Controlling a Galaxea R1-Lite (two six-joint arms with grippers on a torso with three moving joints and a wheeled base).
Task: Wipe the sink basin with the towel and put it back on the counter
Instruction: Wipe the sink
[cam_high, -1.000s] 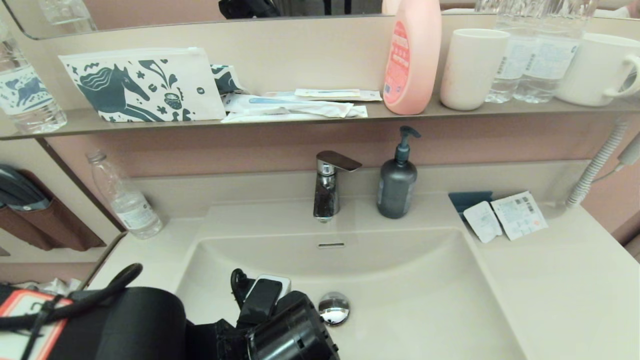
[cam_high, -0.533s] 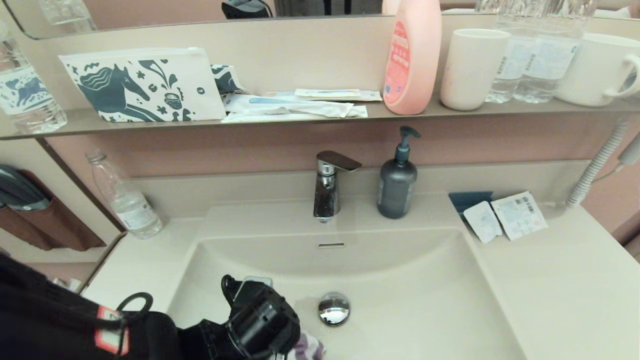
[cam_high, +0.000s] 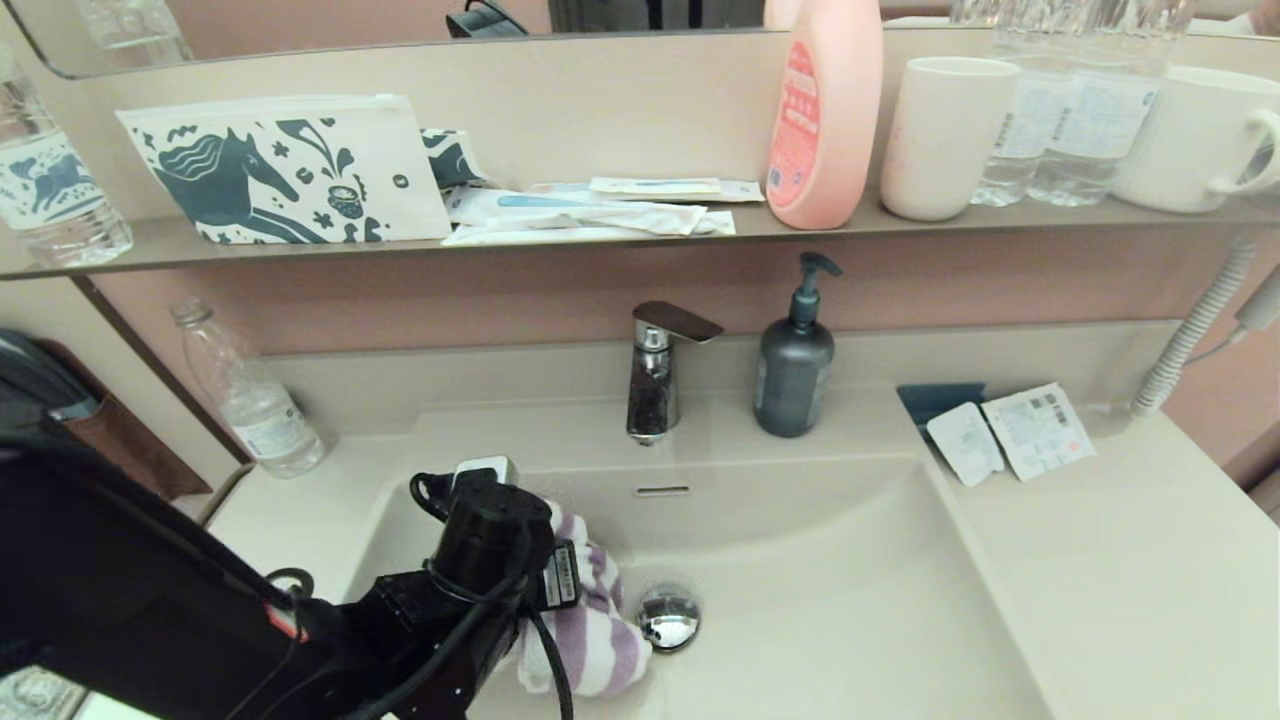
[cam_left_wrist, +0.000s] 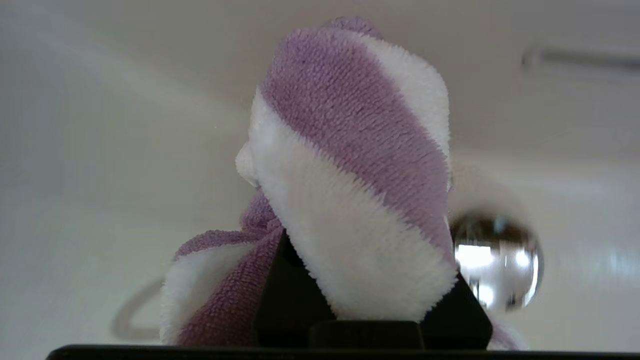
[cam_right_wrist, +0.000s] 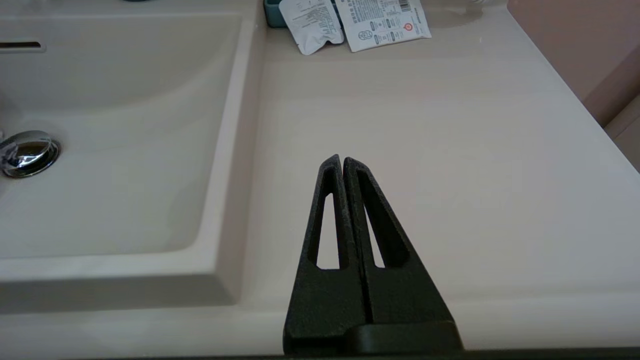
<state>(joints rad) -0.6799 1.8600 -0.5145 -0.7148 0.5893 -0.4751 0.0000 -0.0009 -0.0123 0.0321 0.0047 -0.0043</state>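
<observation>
The purple and white striped towel (cam_high: 592, 640) lies bunched on the bottom of the beige sink basin (cam_high: 830, 570), just left of the chrome drain plug (cam_high: 668, 617). My left gripper (cam_left_wrist: 372, 295) is down in the basin and shut on the towel (cam_left_wrist: 350, 165), which covers most of its black fingers (cam_left_wrist: 287, 300). The overflow slot (cam_high: 662, 490) sits on the basin's back wall. My right gripper (cam_right_wrist: 342, 161) is shut on nothing. It hovers over the beige counter (cam_right_wrist: 450, 150) to the right of the basin and is outside the head view.
A chrome faucet (cam_high: 655, 375) and a dark soap pump bottle (cam_high: 795, 365) stand behind the basin. Sachets (cam_high: 1010, 435) lie at the back right of the counter, and a clear bottle (cam_high: 245, 395) stands at the back left. The shelf above holds a horse-print pouch (cam_high: 285, 170), a pink bottle and cups.
My left arm has swung from the basin's front edge toward its back left. The towel, hidden a second ago, now shows beside the drain plug. The right arm has not moved.
</observation>
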